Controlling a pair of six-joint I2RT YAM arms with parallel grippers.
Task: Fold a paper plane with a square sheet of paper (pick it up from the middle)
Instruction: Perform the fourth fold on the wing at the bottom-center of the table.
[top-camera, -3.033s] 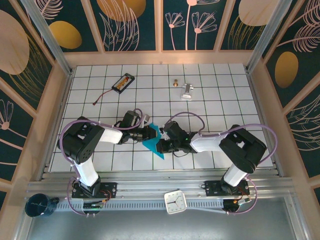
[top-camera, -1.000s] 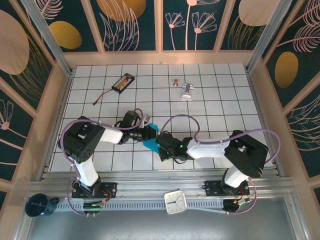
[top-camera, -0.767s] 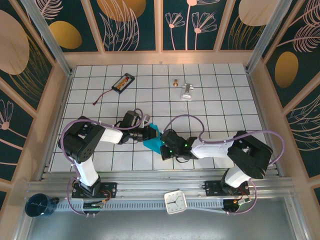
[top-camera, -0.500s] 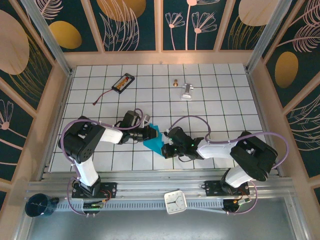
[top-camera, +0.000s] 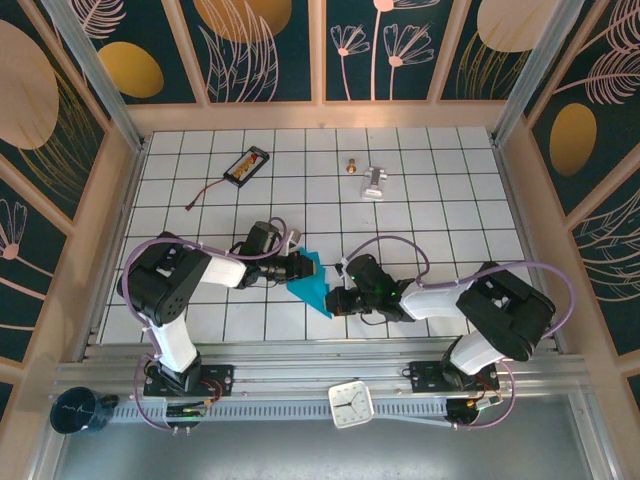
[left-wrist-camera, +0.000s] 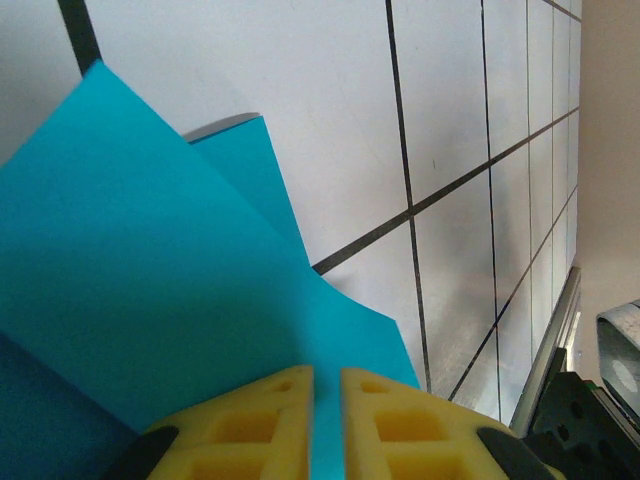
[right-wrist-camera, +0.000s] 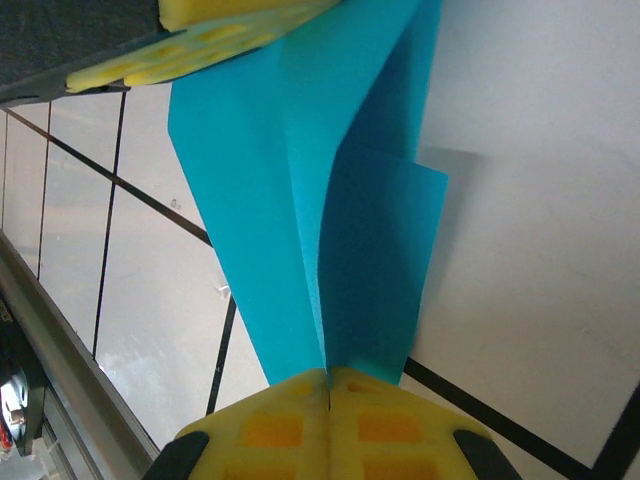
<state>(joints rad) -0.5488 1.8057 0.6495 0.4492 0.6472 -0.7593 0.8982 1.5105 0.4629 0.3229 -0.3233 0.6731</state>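
The teal-blue sheet of paper (top-camera: 313, 283), folded into a narrow pointed shape, is held just above the white grid table between my two grippers. My left gripper (top-camera: 298, 266) is part shut over its upper left part; in the left wrist view the yellow fingertips (left-wrist-camera: 270, 400) stand slightly apart over the paper (left-wrist-camera: 150, 280), and only the sheet shows in the thin gap. My right gripper (top-camera: 333, 300) is shut on the near pointed end. In the right wrist view the right gripper (right-wrist-camera: 328, 376) pinches the centre crease of the paper (right-wrist-camera: 300, 200), with the left fingers (right-wrist-camera: 230, 12) at the top.
A black battery pack (top-camera: 247, 165) with a red lead lies at the back left. A small brass piece (top-camera: 351, 165) and a silver metal piece (top-camera: 374, 182) lie at the back centre. A white clock (top-camera: 351, 404) sits on the near rail, a dark cup (top-camera: 78, 410) at bottom left.
My right gripper has slid toward the paper's near tip and its arm has drawn back to the right, uncovering more of the paper. The left gripper has stayed in place.
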